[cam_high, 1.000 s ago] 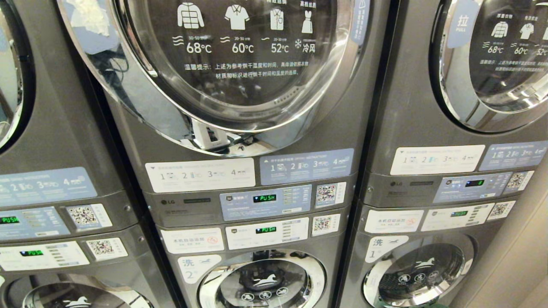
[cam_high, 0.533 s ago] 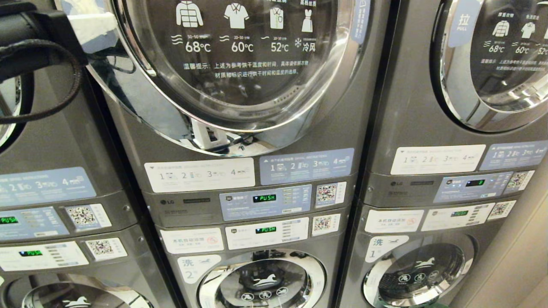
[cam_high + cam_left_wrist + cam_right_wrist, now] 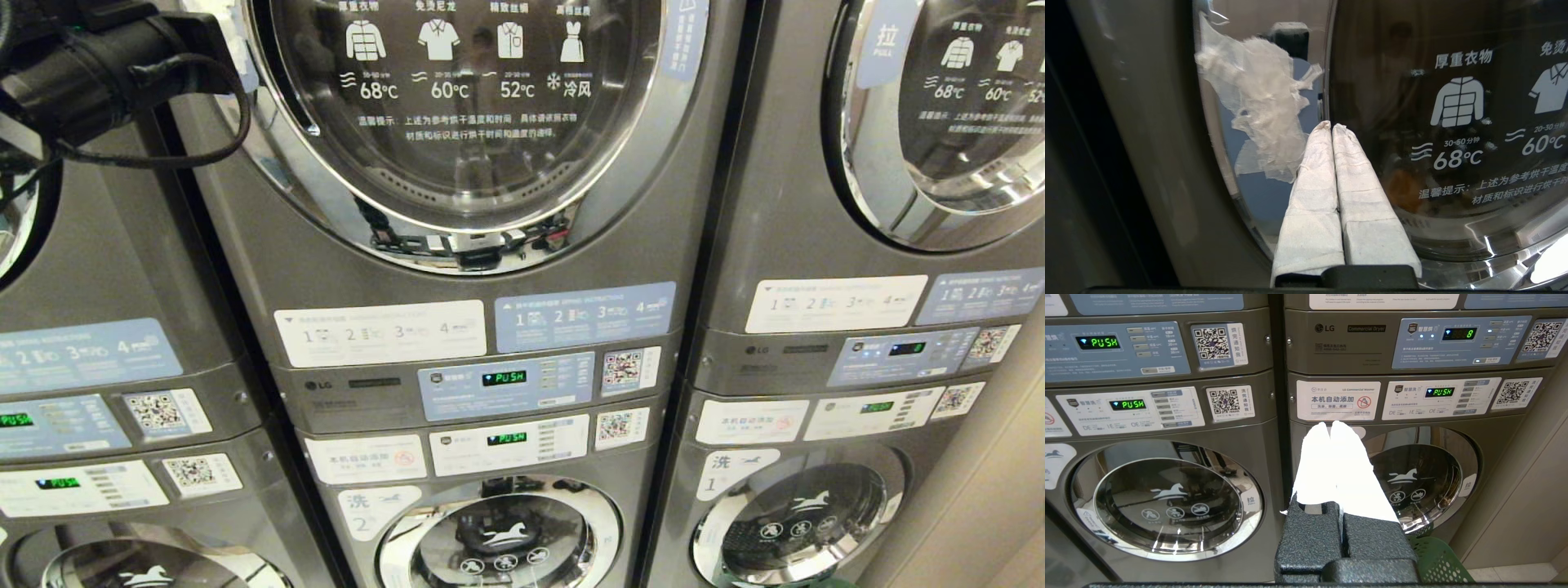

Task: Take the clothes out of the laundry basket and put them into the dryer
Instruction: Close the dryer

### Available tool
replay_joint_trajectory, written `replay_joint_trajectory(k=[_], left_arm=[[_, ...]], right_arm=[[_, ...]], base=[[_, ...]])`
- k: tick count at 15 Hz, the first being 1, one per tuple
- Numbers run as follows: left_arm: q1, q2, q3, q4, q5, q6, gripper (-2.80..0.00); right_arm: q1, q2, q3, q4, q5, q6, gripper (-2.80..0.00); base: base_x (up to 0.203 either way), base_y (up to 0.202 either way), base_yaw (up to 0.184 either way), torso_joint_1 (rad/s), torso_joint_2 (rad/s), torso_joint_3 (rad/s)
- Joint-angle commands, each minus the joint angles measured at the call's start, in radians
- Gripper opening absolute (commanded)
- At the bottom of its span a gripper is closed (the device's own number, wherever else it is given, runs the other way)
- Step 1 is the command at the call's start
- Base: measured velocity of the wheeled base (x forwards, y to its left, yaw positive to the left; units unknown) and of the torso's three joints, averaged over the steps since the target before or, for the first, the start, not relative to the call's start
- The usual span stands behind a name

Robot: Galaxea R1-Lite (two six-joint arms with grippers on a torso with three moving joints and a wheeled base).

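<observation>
**Left tool at the dryer door's rim, door closed**

Up at the left edge of the middle stack, the left arm (image 3: 98, 73) reaches in from the head view's upper corner, and its left tool (image 3: 1332, 127) has both padded fingers pressed together, pinching nothing. The tips sit at the chrome rim of the dryer door (image 3: 465, 114), just beside a patch of crumpled tape (image 3: 1261, 110) stuck over the rim's blue label. That placement reads as a push or a hook at the door's edge, since nothing can be loaded while the door lies flush with the cabinet. Room is tight there: a dark seam separates this stack from its left neighbour, and the door would need space in front to swing.

Further right, the right tool (image 3: 1331, 426) hangs low before the lower washers, fingers likewise pressed shut and empty, apparently parked. The laundry basket (image 3: 1433, 559), green and perforated, shows only as a corner on the floor beside it; whether it holds clothes cannot be told.
</observation>
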Motion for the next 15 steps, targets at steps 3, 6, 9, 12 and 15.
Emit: replay_joint_trajectory(k=[3,6,9,12,15], left_arm=[[0.004,0.049,-0.015,-0.006,-0.001,-0.006,-2.80],[0.005,0.122,-0.115,-0.007,0.036,0.009,-2.80],[0.009,0.199,-0.202,-0.006,0.107,0.020,-2.80],[0.014,0.230,-0.214,-0.006,0.147,0.021,-2.80],[0.021,0.256,-0.215,-0.006,0.163,0.020,-2.80]], right_arm=[[0.000,0.000,0.000,0.000,0.000,0.000,-2.80],[0.000,0.000,0.000,0.000,0.000,0.000,-2.80],[0.000,0.000,0.000,0.000,0.000,0.000,-2.80],[0.000,0.000,0.000,0.000,0.000,0.000,-2.80],[0.000,0.000,0.000,0.000,0.000,0.000,-2.80]], base=[[0.000,0.000,0.000,0.000,0.00,0.000],[0.000,0.000,0.000,0.000,0.00,0.000],[0.000,0.000,0.000,0.000,0.00,0.000],[0.000,0.000,0.000,0.000,0.00,0.000],[0.000,0.000,0.000,0.000,0.00,0.000]])
